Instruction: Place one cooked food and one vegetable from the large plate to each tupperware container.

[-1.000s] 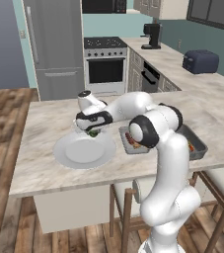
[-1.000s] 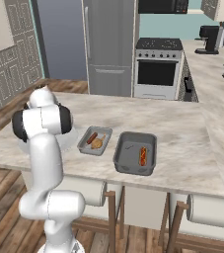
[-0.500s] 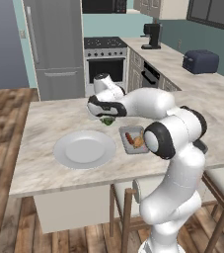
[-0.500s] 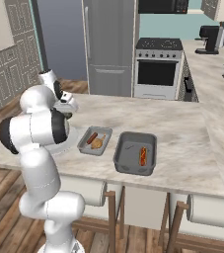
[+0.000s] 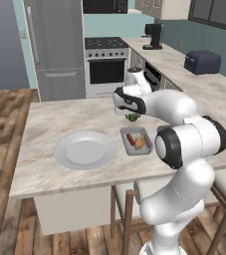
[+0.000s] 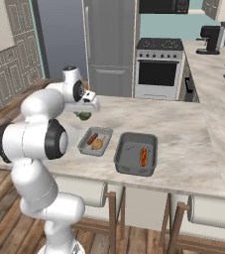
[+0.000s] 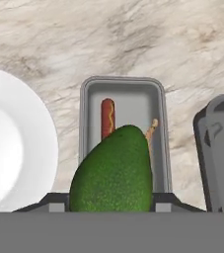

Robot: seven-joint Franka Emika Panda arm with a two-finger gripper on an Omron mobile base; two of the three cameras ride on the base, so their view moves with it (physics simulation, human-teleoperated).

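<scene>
Dark-green vegetable (image 7: pixel 112 170) sits clamped between the fingers (image 7: pixel 155 198), carried in the air above the near end of the light grey tray (image 7: pixel 85 128), which already holds a hot dog (image 7: pixel 107 117) and something tan. The large plate (image 5: pixel 84 150) looks bare. Next, probably, the gripper (image 5: pixel 132 117) must pick its tray, lower and let go.
</scene>
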